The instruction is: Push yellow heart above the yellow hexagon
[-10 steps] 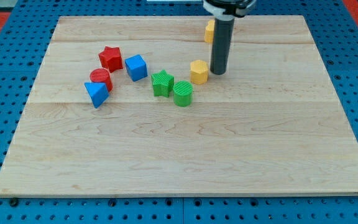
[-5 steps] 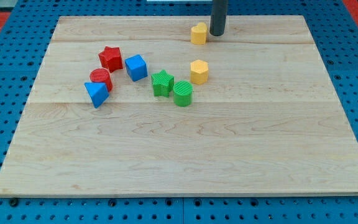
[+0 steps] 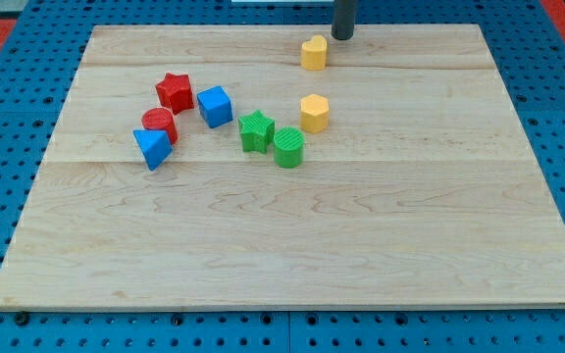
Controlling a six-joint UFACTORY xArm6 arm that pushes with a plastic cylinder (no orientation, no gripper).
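Note:
The yellow heart (image 3: 313,52) lies near the board's top edge, right of centre. The yellow hexagon (image 3: 314,114) lies below it, almost straight down the view, with a clear gap between them. My tip (image 3: 342,37) is at the top edge of the board, just up and to the right of the yellow heart, with a small gap to it. Only the rod's lower end shows.
A red star (image 3: 175,91), a blue cube (image 3: 215,106), a red cylinder (image 3: 159,124) and a blue triangle (image 3: 152,148) cluster at the left. A green star (image 3: 256,130) and a green cylinder (image 3: 288,148) lie left of and below the hexagon. The wooden board (image 3: 361,245) sits on a blue pegboard.
My tip moved from beside the yellow hexagon up to the board's top edge. The yellow heart has shifted a little to the left, and the tip has drawn away from it.

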